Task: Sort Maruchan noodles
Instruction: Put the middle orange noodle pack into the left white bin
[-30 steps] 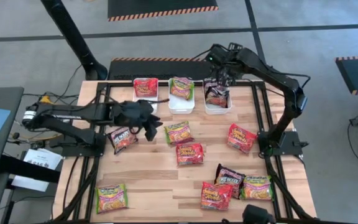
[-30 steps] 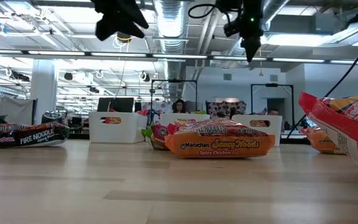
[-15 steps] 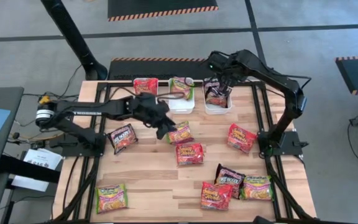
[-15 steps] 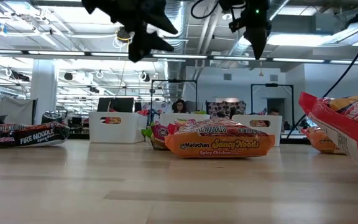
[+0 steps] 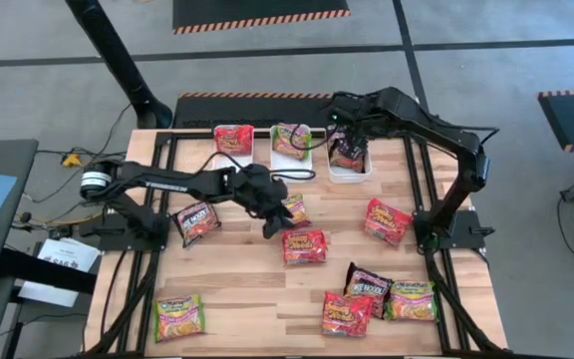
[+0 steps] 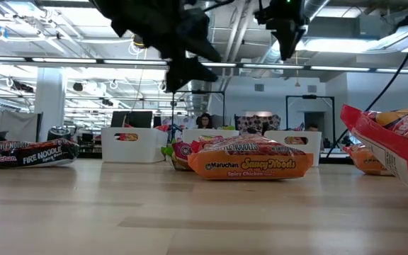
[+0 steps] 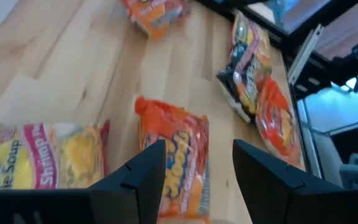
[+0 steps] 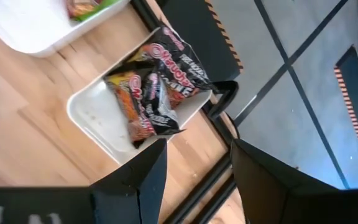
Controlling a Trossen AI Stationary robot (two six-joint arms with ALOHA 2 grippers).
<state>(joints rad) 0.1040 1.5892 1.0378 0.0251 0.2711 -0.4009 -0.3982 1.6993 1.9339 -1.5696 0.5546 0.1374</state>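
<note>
I count three white bins in a row at twelve o'clock on the table. The left bin [image 5: 233, 140] holds a red-orange packet, the middle bin [image 5: 291, 152] a green-yellow one, and the right bin [image 5: 348, 165] two black packets [image 8: 157, 84], one slumped across the other with one end over the rim. So I judge four packets are sorted and most of the work is left.

Loose on the wood I can see a green-yellow packet [image 5: 291, 210] near the centre, partly under my left arm, and an orange Spicy Chicken packet [image 5: 305, 245] just beside it toward six o'clock. A Fire Noodle packet [image 5: 196, 221] lies at nine o'clock and a red-orange packet [image 5: 388, 220] at three o'clock. A green-yellow packet [image 5: 178, 317] sits alone at seven o'clock. At five o'clock there is a cluster: a black packet [image 5: 369, 282] and an orange one [image 5: 347, 313] overlapping, with a green-yellow one [image 5: 411, 300] touching them.

My left gripper [image 7: 194, 168] hangs over the centre, fingers spread and empty, above the orange Spicy Chicken packet with the green-yellow shrimp packet [image 7: 39, 157] alongside; I take that orange one as my next pick. My right gripper [image 8: 194, 163] hovers at one o'clock over the right bin, fingers apart, holding nothing.
</note>
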